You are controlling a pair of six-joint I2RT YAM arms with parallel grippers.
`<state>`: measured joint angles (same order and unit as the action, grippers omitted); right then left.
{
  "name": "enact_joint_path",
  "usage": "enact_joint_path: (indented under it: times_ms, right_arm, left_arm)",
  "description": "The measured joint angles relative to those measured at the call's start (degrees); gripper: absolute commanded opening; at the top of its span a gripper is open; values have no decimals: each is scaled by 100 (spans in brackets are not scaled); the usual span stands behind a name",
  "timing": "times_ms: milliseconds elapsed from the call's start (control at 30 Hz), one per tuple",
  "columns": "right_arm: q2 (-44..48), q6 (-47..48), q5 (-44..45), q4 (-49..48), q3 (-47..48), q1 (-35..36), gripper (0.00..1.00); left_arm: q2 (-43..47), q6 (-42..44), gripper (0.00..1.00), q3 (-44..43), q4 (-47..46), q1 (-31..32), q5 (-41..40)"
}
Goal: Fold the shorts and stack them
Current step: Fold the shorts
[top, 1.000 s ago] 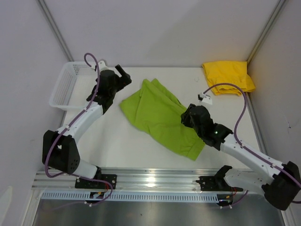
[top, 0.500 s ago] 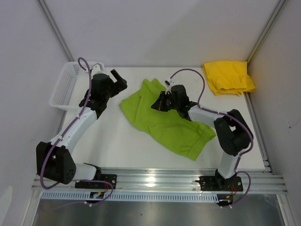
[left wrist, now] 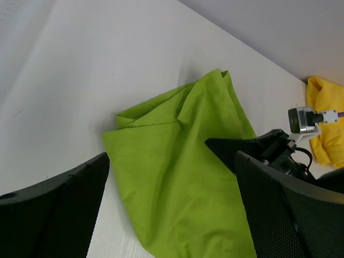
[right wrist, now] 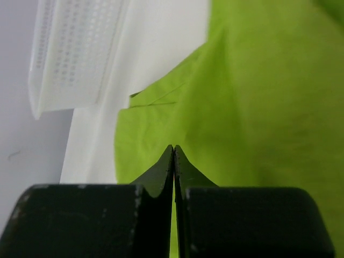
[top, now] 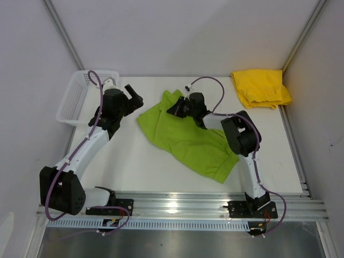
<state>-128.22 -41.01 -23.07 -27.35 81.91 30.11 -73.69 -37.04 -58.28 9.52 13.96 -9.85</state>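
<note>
The whole thing turns on where the lime green shorts (top: 188, 141) sit relative to your two grippers. They're spread in the middle of the table (top: 134, 166). In the top view their long axis runs diagonally from a bunched, creased end at upper centre down to a flatter, wider end at lower right. I honestly can't tell which end is the waistband.

Your right gripper (top: 173, 109) is already over that upper bunched end, so it's clearly the nearer arm. In its wrist view the fingers are pressed together with green cloth beyond the tips. I can't make out whether any fabric is actually pinched between them.

Your left gripper (top: 135, 95) is off the cloth, just beside the shorts' left corner, with the shorts lying to its right in the top view. Its fingers are spread wide, and nothing's in them. The white basket (top: 80, 97) is on its far side, at the upper left.

The yellow shorts (top: 262, 87) are folded in the upper right corner, well apart from the green pair.

My guess is you'll fold across the diagonal, so the upper end has to travel toward the lower right.
</note>
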Motion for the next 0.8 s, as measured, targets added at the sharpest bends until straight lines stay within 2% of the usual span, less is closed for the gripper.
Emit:
enact_joint_path:
  times_ms: [233, 433, 633, 700, 800]
  right_arm:
    - [-852, -713, 304, -527, 140, -815, 0]
    - [-1384, -2031, 142, -1766, 315, -1451, 0]
    - [-1480, -2387, 144, -1517, 568, -1484, 1]
    - [-1471, -2306, 138, -1113, 758, -1443, 4]
    - [-1290, -1958, 157, -323, 903, -1377, 23]
  left_arm:
    - [-4, 4, 99, 131, -20, -2, 118]
    - [-9, 4, 99, 155, -72, -2, 157]
    - [-68, 7, 99, 160, -175, -2, 278]
    - [-116, 13, 99, 170, -212, 0, 326]
    - [-197, 61, 99, 221, -278, 2, 411]
